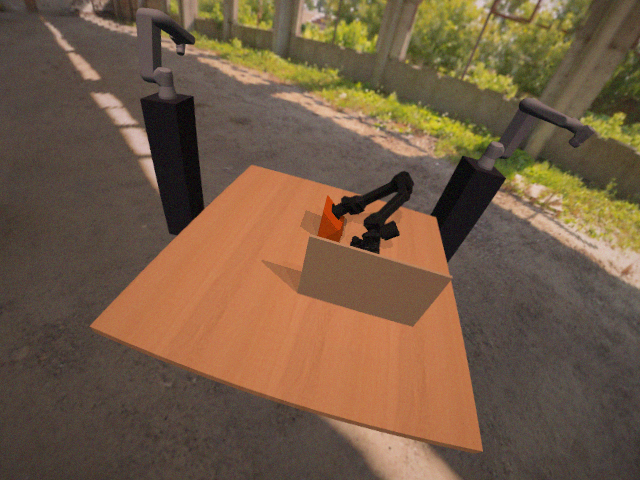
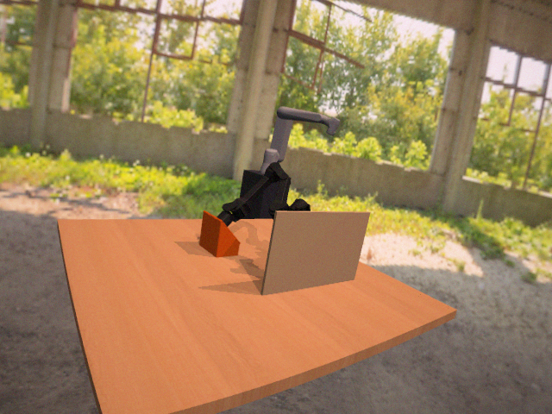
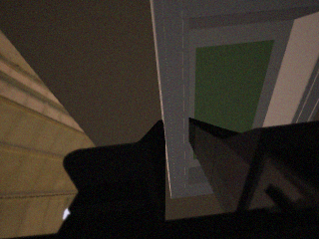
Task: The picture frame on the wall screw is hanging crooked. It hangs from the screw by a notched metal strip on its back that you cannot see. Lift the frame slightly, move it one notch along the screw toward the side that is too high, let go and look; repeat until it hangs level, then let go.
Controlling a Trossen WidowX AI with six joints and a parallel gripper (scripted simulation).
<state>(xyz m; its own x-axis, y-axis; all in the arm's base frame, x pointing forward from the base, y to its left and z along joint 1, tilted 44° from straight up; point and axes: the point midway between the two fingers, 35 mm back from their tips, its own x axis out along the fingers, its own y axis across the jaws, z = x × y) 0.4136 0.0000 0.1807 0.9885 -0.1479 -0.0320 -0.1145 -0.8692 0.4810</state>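
The grey picture frame (image 3: 174, 75) with a green picture (image 3: 231, 82) fills the right half of the wrist view. Its long side edge runs down to a corner between the fingers. My gripper (image 3: 172, 122) (image 1: 336, 211) is shut on this side border, one dark finger on each side of it. The fingers hide the lower part of the picture. In the top and exterior views the front of the frame cannot be made out, and the screw and notched strip are hidden. I cannot tell from these views whether the frame is level.
An orange wedge-shaped block (image 1: 329, 227) (image 2: 214, 235) stands at the base end of the arm. A tall tan panel (image 1: 369, 281) (image 2: 316, 251) stands upright on the wooden table (image 1: 232, 320) (image 2: 178, 338), beside the arm. Two grey arms on black pedestals (image 1: 173, 160) (image 1: 465, 201) stand beyond the table.
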